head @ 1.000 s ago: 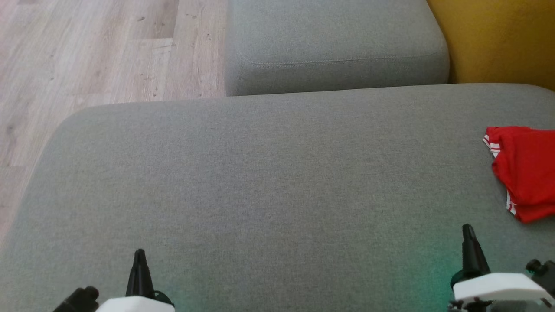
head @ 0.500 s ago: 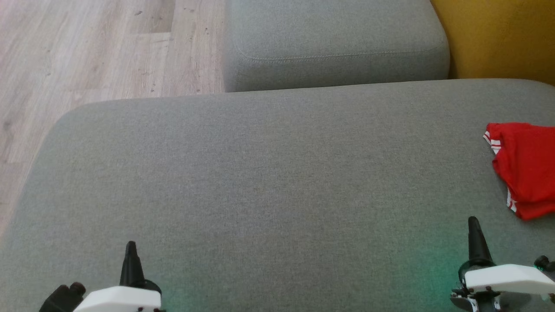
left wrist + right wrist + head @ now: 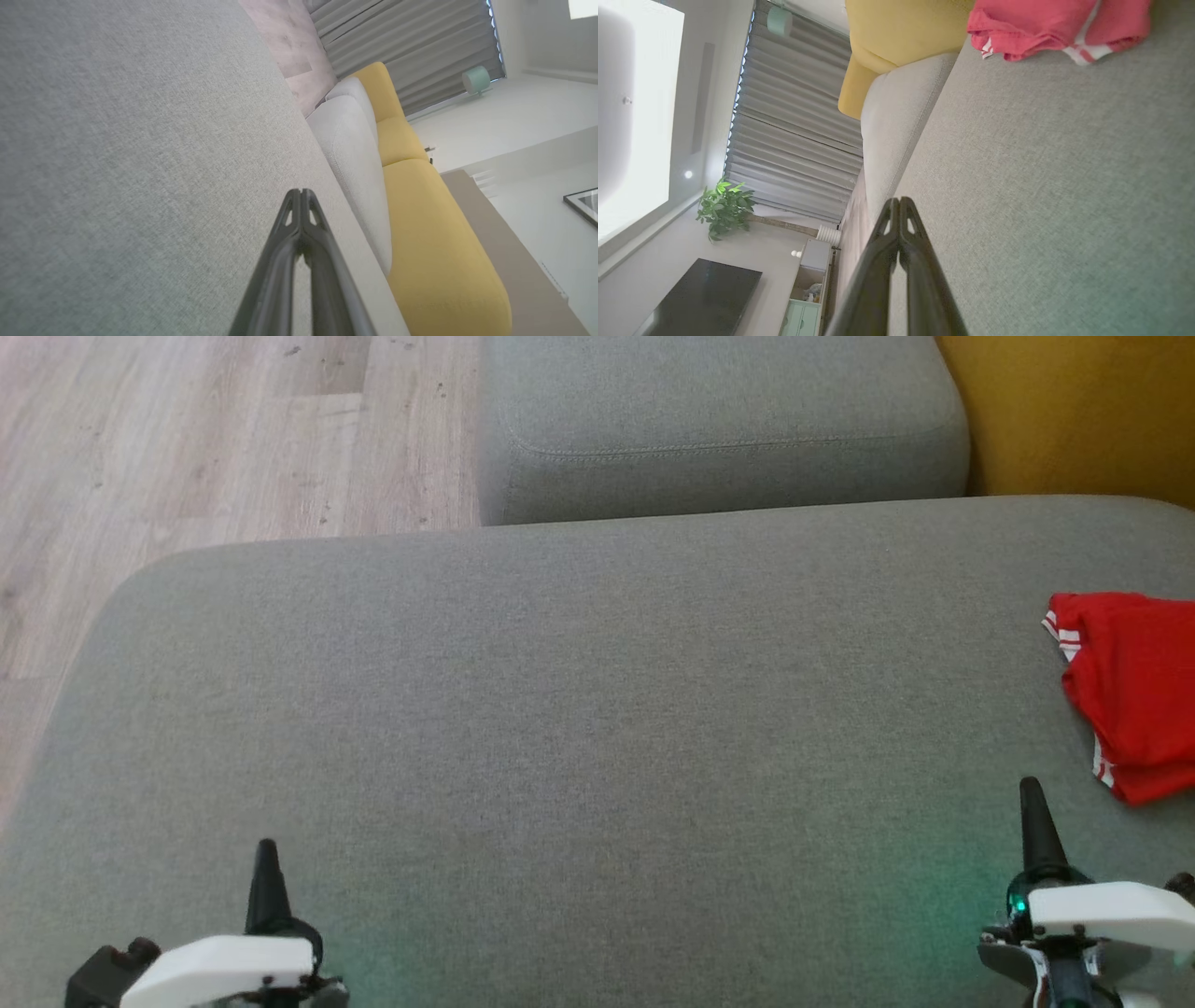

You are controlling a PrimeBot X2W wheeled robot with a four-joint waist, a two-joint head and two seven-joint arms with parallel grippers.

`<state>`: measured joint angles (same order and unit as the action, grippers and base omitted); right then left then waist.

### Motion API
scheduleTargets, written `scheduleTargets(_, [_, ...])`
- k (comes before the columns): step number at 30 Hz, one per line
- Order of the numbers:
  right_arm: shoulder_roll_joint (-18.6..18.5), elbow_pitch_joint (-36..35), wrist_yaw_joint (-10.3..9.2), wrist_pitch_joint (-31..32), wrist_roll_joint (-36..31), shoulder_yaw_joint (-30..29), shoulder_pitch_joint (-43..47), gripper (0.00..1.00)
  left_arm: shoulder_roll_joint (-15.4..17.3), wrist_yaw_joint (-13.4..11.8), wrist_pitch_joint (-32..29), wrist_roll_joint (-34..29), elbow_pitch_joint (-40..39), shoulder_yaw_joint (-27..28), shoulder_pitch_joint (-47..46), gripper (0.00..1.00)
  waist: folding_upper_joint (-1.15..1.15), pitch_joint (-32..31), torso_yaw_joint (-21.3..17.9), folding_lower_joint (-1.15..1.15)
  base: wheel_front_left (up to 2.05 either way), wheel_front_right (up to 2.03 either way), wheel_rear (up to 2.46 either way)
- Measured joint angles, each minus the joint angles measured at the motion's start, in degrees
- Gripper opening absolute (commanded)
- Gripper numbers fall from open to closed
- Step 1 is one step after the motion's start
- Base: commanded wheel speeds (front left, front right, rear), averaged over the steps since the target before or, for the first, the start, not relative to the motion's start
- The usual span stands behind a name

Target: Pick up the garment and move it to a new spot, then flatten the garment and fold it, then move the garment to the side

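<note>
I see my left hand (image 3: 266, 847) and right hand (image 3: 1029, 786) clenched on nothing, above the grey sofa cushion (image 3: 579, 691). The red garment (image 3: 1134, 691), edged with white stripes, lies folded just ahead of my right hand, to its outer side.

We find even daylight and sharp focus; a green tint on the grey cushion (image 3: 934, 915); what seems a window (image 3: 635, 116) glares white.

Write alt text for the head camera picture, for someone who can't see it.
A red garment with white stripes lies at the far right of a wide grey cushion, partly cut off. The left claw and right claw, both shut and empty, point up from the bottom corners.
</note>
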<state>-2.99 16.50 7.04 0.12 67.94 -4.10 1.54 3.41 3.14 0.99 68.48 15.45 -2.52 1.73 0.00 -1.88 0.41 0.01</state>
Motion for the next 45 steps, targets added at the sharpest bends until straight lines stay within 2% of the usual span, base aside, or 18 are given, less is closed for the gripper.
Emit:
scheduleTargets(36, [0.21, -0.32, 0.0, 5.98, 23.82, -3.31, -4.68, 0.0, -0.07, 3.96, -6.03, 24.52, 0.15, 5.19, -4.76, 0.0, 0.0, 2.06, -0.41, -0.01, 0.0, 0.0, 0.0])
scheduleTargets(45, [0.21, -0.32, 0.0, 5.99, 23.92, -3.42, -4.69, 0.0, -0.1, 3.96, -6.05, 24.81, 0.15, 5.72, -5.08, 0.0, 0.0, 2.06, -0.41, -0.01, 0.0, 0.0, 0.0])
